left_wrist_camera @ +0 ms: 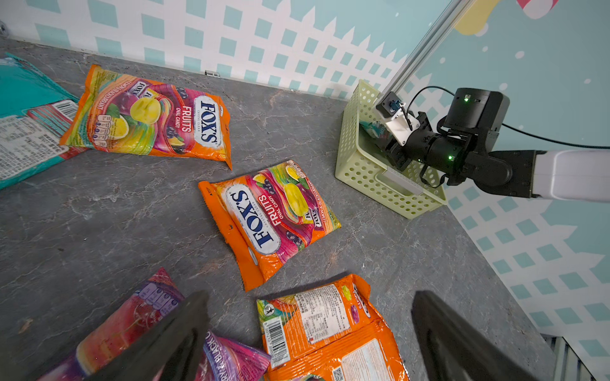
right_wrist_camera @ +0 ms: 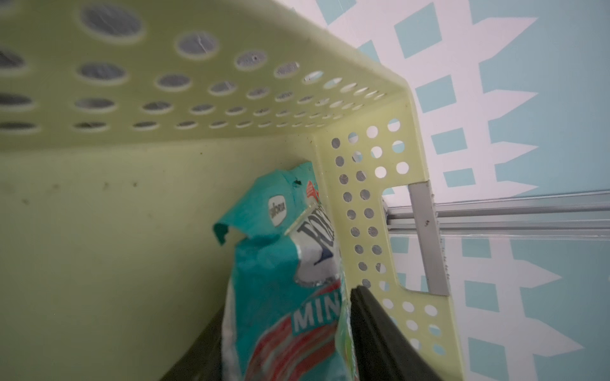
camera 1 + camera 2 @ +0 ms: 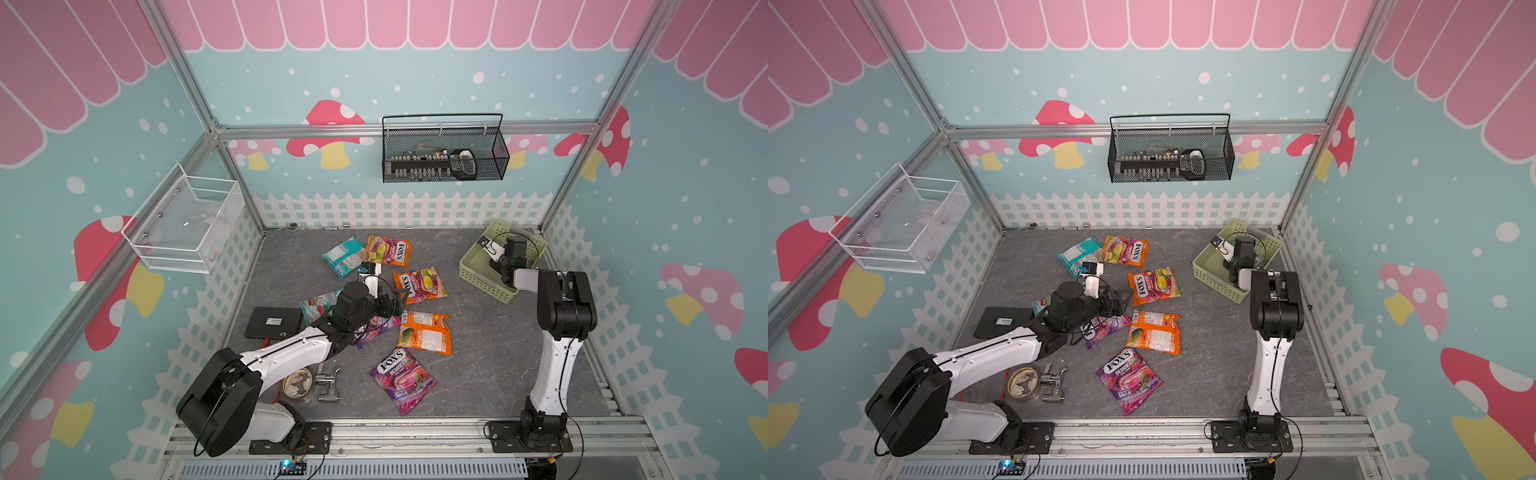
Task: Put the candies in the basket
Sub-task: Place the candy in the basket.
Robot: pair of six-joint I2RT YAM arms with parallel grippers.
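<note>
- Right pincer (image 2: 287, 306): sits inside the pale green basket (image 2: 99, 214). A teal mint bag (image 2: 280, 264), the only item seen there, stands between its fingers against an end wall. Whether they clamp it cannot be told.
- Left pincer (image 1: 310, 297): jaws spread wide, nothing held, poised over a label-up orange bag (image 1: 330, 330) and a purple bag (image 1: 125, 323).
- Ahead of it: a near orange bag (image 1: 270, 221), then a far orange bag (image 1: 148, 122) with a label-up teal bag (image 1: 26, 132) beside that.
- Behind it: a berries bag (image 3: 402, 380). Under its arm: a teal-and-red bag (image 3: 318, 305).
- Tabletop (image 3: 478, 353) count: seven bags, namely three orange, two purple and two teal.
- Well away, on the walls: a black wire basket (image 3: 444, 166) holding dark items, and a white wire basket (image 3: 187, 224), contents unclear.
</note>
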